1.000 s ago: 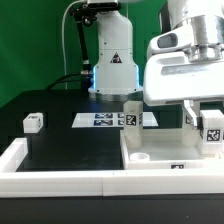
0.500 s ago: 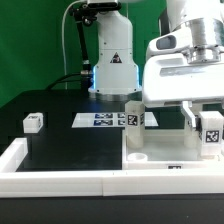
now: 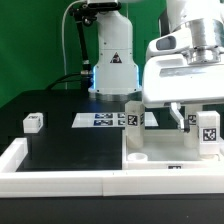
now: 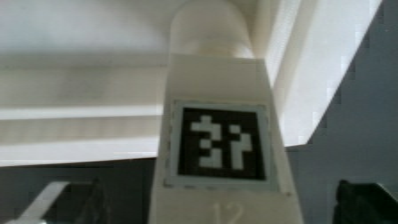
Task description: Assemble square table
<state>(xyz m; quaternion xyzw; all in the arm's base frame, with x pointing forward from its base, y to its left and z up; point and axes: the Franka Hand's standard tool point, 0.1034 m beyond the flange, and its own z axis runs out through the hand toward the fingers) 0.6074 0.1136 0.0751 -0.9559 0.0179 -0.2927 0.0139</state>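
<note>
Gripper [image 4: 214, 188] with jaws wide open, holding nothing: in the wrist view both fingers [image 4: 63, 200] stand apart from the tagged leg [image 3: 208, 134], one on either side, with a gap on each side. The leg stands upright on the square slab [image 3: 165, 148], at the slab's edge toward the exterior view's right. How deep it sits in its hole cannot be told.

A second leg [image 3: 132, 118] stands upright at the slab's far corner on the exterior view's left. A third leg [image 3: 33, 122] lies off the slab, well apart from it toward the exterior view's left. A fourth leg stands upright near the first.

Handling, as a judgement: the legs look like light, stiff moulded plastic with smooth faces that may slip. Grip two opposite flat sides, around mid-height, and keep the leg vertical.

Containers: the slab's raised rim makes a shallow tray that holds the three standing legs. Its near corner hole [image 3: 140, 157] holds nothing. The marker board [image 3: 100, 120] lies beyond the slab's far left corner, and the border wall [image 3: 60, 172] runs along the slab's near side.
</note>
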